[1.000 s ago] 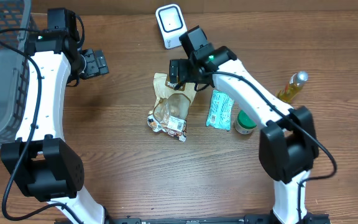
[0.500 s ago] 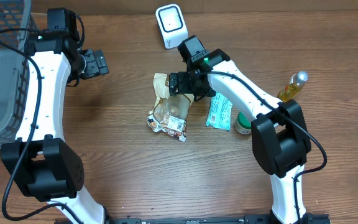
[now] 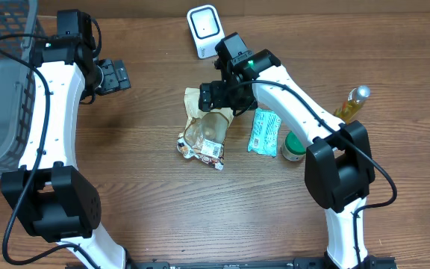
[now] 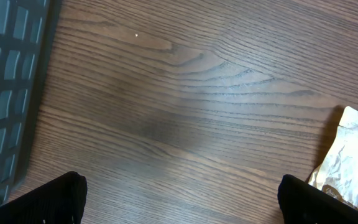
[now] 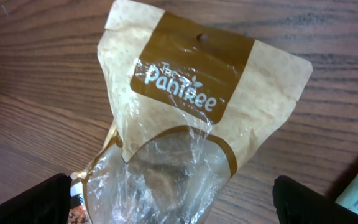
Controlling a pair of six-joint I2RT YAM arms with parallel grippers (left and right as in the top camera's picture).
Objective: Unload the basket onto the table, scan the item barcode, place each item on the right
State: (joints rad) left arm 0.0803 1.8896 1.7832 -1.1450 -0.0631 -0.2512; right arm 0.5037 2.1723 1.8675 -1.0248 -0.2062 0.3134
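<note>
Snack bag (image 3: 202, 136) of brown paper and clear film lies flat near the middle of the desk (image 3: 140, 196). The right pincer (image 3: 219, 96) hovers wide open above its top flap, gripping nothing. The left pincer (image 3: 115, 76), also open and empty, hangs over bare wood near the grey basket (image 3: 6, 30) at the left edge. A white scanner (image 3: 204, 28) stands at the far edge.
</note>
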